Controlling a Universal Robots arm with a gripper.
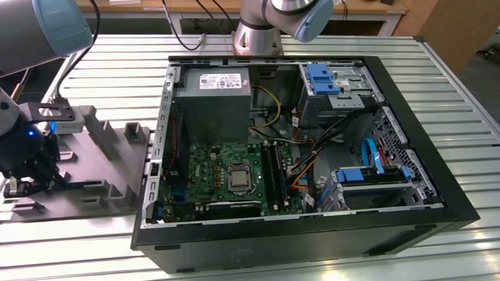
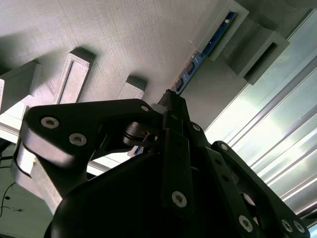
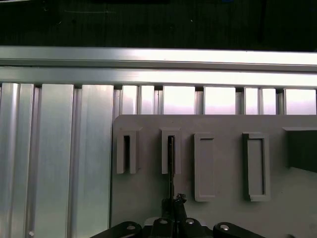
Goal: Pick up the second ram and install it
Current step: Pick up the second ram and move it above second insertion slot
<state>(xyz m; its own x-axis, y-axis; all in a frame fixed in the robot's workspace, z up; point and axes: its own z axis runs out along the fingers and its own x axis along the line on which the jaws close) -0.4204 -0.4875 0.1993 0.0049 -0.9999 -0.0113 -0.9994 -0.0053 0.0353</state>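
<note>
The claw (image 2: 171, 96), clenched on the second ram (image 2: 205, 51) in the tray (image 1: 102, 170) slot at 9 o'clock of the case (image 1: 297, 237), was best drawn straight up out of the slot to avoid binding.

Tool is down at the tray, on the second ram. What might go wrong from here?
1. In the first wrist view the tool sits near the middle of the second ram, not at its end. A lift may still tilt the strip and jam it in the narrow holder of the tray.
2. In the exterior view, loose cables lie beside the memory slots on the motherboard and may snag the ram on the way in.
</note>
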